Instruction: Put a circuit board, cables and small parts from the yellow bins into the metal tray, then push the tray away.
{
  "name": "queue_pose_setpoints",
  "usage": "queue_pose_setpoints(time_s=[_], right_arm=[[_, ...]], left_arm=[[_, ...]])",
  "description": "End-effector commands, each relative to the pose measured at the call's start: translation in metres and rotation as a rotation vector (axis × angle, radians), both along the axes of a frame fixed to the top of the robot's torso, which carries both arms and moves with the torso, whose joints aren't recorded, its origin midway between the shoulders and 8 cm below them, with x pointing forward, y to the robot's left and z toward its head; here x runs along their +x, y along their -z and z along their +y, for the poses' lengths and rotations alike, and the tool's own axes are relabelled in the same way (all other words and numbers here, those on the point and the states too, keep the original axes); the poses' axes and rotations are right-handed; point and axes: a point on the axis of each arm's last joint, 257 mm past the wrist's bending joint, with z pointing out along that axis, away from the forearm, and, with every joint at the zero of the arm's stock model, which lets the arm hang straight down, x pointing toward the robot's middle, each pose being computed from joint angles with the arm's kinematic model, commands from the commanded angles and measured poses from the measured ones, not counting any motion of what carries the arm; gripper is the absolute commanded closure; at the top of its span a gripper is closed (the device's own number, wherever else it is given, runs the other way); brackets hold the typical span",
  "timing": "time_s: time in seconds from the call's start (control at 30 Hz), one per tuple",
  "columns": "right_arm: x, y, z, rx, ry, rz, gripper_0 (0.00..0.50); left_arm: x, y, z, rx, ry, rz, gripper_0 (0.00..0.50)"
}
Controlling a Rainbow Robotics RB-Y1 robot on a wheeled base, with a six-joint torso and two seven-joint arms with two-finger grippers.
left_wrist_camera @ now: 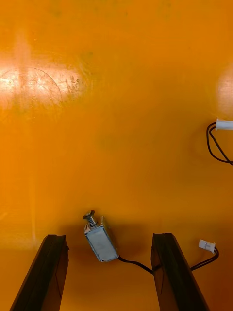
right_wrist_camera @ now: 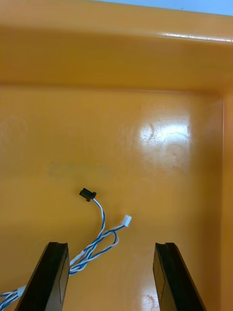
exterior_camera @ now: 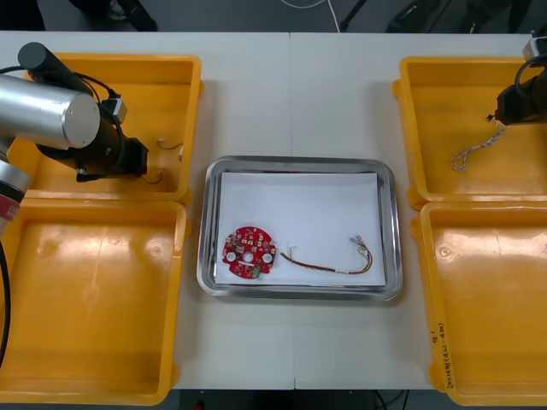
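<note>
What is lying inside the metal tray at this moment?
Inside the metal tray lie a round red circuit board and a red and yellow cable, apart from each other, on a white lining. The lining covers the tray's floor, which cannot be seen.

A light table (exterior_camera: 256, 94) with a centre seam, dark floor (exterior_camera: 222, 13) beyond its far edge

We lose the blue-and-white cable (right_wrist_camera: 103, 221) behind one finger (right_wrist_camera: 51, 277), then at the frame's edge | black cable (left_wrist_camera: 208, 141) loop cut off — its far end unseen | right hand (exterior_camera: 498, 117) half cropped in front view | left arm (exterior_camera: 51, 120) hides part of its yellow bin (exterior_camera: 171, 77).
</note>
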Motion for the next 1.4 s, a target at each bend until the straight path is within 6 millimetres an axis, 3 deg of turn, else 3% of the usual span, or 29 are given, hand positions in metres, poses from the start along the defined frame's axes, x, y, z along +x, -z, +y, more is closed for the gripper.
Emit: queue_pose_setpoints(time_s=[0.03,0.23,0.53,0.57,0.6,0.63,0.8,0.9,1.07,1.4], right_arm=[[0.003,-0.050,-0.019,-0.005,0.007,-0.051,0.000],[-0.007,-0.053,-0.011,0.061,0.010,-0.019,0.000],[-0.019,-0.063,0.025,0.186,0.052,0.022,0.000],[-0.020,-0.064,0.029,0.205,0.067,0.027,0.000],[-0.022,-0.065,0.031,0.223,0.083,0.032,0.000],[-0.023,-0.066,0.032,0.231,0.090,0.033,0.000],[-0.039,-0.068,0.034,0.322,0.196,0.088,0.000],[-0.050,-0.080,0.028,0.341,0.256,0.127,0.000],[-0.051,-0.094,0.024,0.375,0.309,0.165,0.000],[-0.026,-0.097,0.009,0.392,0.425,0.117,0.000]], left_arm=[[-0.002,0.011,-0.006,-0.030,-0.065,0.005,0.000],[0.001,0.013,-0.003,-0.026,-0.068,-0.002,0.000],[0.001,0.016,-0.001,-0.020,-0.063,0.000,0.000],[0.001,0.016,-0.001,-0.021,-0.062,0.000,0.113],[0.001,0.015,-0.001,-0.020,-0.060,-0.001,0.368],[0.001,0.016,-0.001,-0.020,-0.060,0.000,0.488],[0.001,0.016,-0.001,-0.018,-0.056,0.000,0.500],[0.001,0.016,-0.002,-0.018,-0.055,0.000,0.500],[0.001,0.015,-0.002,-0.022,-0.055,0.002,0.500],[-0.013,-0.036,0.001,-0.032,-0.061,0.015,0.500]])
